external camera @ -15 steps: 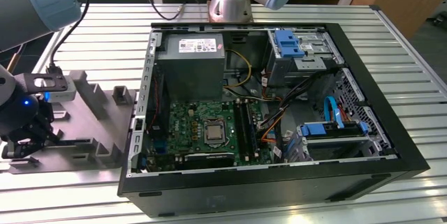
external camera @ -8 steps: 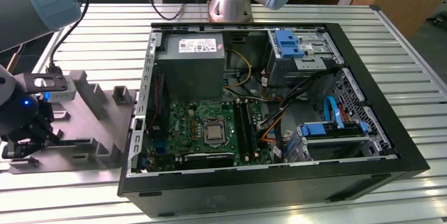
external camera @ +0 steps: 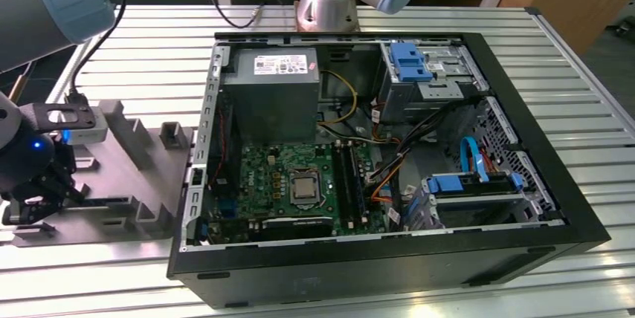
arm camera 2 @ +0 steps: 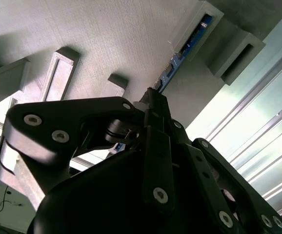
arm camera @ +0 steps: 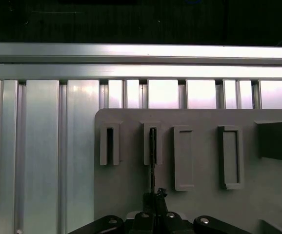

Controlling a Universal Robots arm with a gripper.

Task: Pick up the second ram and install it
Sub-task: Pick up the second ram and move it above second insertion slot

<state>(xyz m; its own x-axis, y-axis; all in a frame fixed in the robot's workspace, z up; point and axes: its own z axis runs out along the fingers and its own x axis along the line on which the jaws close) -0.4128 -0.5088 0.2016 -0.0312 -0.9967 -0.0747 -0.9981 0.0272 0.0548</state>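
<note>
From high up, the exterior view looks down at a slant across the desk (external camera: 159,58), taking in the whole open computer case (external camera: 397,266) with the grey fixture plate (external camera: 119,218) at the exterior view's left. Both wrist views hang close over that same plate. The second wrist view peers past the end effector (arm camera 2: 154,100).

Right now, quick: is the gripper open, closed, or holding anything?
The gripper looks closed on the second ram, at its slot in the grey fixture plate.

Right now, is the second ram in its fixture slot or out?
In: the second ram stands on edge in the grey fixture plate's slot, gripper at its end.
</note>
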